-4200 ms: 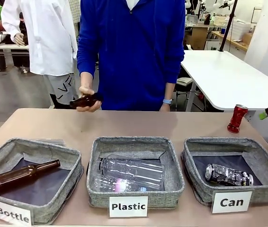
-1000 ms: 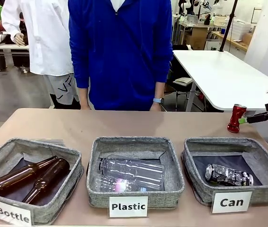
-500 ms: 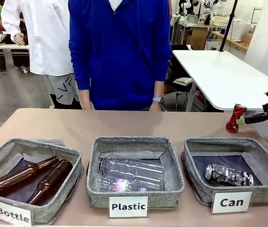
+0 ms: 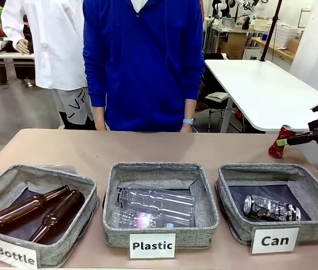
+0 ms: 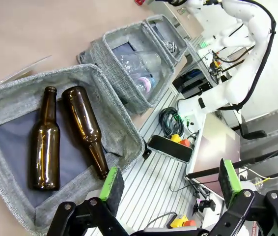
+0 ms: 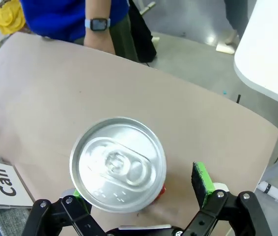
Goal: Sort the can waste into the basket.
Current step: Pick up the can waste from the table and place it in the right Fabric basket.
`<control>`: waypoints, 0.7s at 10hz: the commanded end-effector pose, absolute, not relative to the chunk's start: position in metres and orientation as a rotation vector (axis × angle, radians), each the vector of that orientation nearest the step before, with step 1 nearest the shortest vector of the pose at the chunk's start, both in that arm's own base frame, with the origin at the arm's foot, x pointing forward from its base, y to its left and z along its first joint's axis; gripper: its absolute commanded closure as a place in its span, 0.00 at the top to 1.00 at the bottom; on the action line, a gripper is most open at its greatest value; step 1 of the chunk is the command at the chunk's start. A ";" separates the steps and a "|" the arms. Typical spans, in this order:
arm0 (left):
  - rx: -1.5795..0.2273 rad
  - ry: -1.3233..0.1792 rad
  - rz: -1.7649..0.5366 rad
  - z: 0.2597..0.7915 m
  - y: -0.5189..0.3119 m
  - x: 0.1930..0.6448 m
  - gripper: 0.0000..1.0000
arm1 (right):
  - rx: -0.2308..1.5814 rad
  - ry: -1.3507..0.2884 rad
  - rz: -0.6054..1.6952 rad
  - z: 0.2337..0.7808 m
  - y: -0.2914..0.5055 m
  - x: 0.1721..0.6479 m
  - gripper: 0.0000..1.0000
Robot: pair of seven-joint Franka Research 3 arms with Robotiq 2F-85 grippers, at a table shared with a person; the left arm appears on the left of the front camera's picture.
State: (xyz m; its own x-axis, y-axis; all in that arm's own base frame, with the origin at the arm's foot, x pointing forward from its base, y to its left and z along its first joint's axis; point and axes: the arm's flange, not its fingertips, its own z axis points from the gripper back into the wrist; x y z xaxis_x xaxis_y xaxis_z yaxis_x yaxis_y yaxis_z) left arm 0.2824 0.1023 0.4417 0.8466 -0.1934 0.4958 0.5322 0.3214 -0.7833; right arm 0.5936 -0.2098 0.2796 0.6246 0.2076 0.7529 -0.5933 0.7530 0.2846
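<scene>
The right gripper (image 6: 139, 196) stands spread wide around the red can (image 4: 279, 141), not yet clamped — the can leans on the table beyond the "Can" basket (image 4: 235, 216), where the black can (image 4: 271, 207) lies. Next: squeeze, lift, carry over. A second ago the red can already tilted much the same way.

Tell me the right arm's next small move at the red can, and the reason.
Probably shut the right gripper on the red can. Its open fingers already stand either side of the can, which tilts on the table beyond the Can basket.
</scene>
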 end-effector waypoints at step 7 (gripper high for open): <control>-1.165 -0.325 -0.484 0.445 0.104 0.283 1.00 | 0.644 -0.857 0.481 0.275 -0.205 0.607 0.41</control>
